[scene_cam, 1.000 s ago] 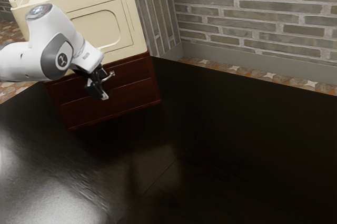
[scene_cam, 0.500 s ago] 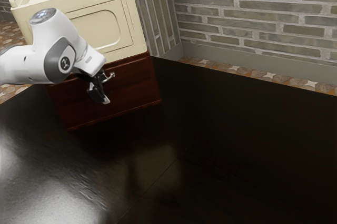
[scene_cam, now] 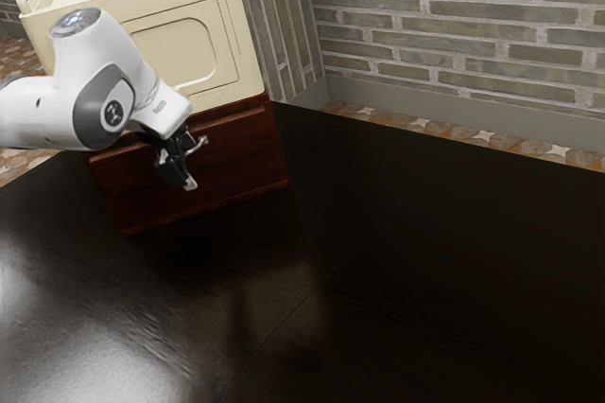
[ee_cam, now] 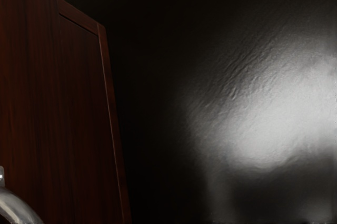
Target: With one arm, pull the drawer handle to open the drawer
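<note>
At the cabinet's front, in the exterior view, the black gripper (scene_cam: pixel 177 165) points downward and overlaps the near part of the drawer handle (scene_cam: pixel 199 143). How it holds the handle cannot be made out. The dark red-brown drawer (scene_cam: pixel 227 131) stands slightly out of its cabinet (scene_cam: pixel 236 172). In the wrist view the drawer front (ee_cam: pixel 27 87) juts past the cabinet's lower panel (ee_cam: pixel 84 108). The curved silver handle (ee_cam: pixel 15 206) reaches into that view's lower left corner.
A cream box (scene_cam: pixel 189 53) sits on top of the cabinet. The glossy black table (scene_cam: pixel 406 261) extends in front of it and toward the exterior view's right. A brick wall (scene_cam: pixel 454 25) rises behind.
The upper drawer has come out a little from the cabinet, its handle shifting slightly down in the exterior view. My arm dipped slightly toward the exterior view's right, then its upper part drew back left.
</note>
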Available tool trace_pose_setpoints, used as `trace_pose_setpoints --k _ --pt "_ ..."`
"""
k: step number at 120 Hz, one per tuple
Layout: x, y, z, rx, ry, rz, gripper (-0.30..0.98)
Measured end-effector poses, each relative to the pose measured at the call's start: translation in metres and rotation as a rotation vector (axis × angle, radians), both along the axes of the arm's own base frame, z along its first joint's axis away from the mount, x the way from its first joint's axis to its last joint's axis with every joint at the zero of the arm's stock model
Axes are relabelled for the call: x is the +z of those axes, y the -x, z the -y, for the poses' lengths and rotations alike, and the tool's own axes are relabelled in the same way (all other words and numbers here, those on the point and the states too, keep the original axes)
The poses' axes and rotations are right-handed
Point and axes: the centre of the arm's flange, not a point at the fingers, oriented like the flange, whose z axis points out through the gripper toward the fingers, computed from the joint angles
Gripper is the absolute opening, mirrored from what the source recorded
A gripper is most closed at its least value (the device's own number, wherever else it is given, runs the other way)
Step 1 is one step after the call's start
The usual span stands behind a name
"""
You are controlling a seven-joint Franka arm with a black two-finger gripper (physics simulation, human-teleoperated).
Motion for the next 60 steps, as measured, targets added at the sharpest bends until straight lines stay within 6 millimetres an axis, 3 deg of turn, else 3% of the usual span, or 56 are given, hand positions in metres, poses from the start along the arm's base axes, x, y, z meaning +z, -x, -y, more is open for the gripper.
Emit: trace_pose_setpoints --k 37,60 --pt "-0.002 0.008 0.002 0.01 -0.005 -0.012 0.7" --pt "-0.009 0.013 -0.017 0.044 -0.001 -0.018 0.68"
